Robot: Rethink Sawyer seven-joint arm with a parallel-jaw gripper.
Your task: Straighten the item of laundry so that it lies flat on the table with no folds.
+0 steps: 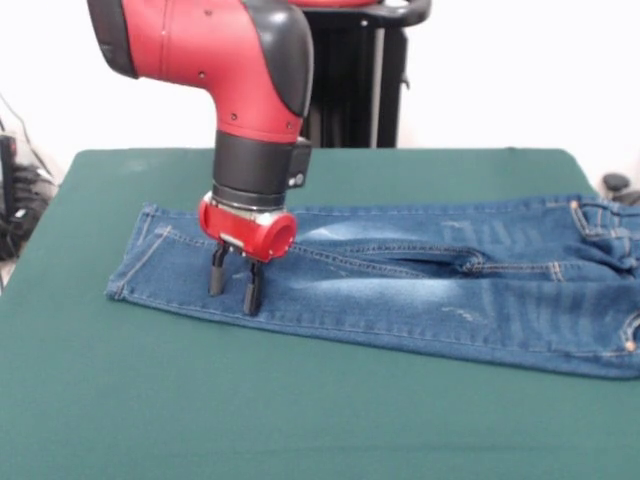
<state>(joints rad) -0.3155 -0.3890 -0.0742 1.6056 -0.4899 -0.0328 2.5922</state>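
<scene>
On the green table (pixel 90 400), blue denim jeans (pixel 400 290) are lying stretched out. Sawyer's gripper (pixel 233 285) is pressing narrowly parted fingertips (pixel 252 300) onto one leg, gripping nothing.

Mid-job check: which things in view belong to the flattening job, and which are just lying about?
Job:
- blue denim jeans with orange stitching
- dark green felt table
- black-fingered red end effector, open, over the leg hems

Lying about:
- black pedestal
- dark cables at left edge
- small dark object, right edge

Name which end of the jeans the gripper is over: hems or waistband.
The hem end, at picture left; the gripper stands over the legs there, while the waistband end lies far right.
</scene>
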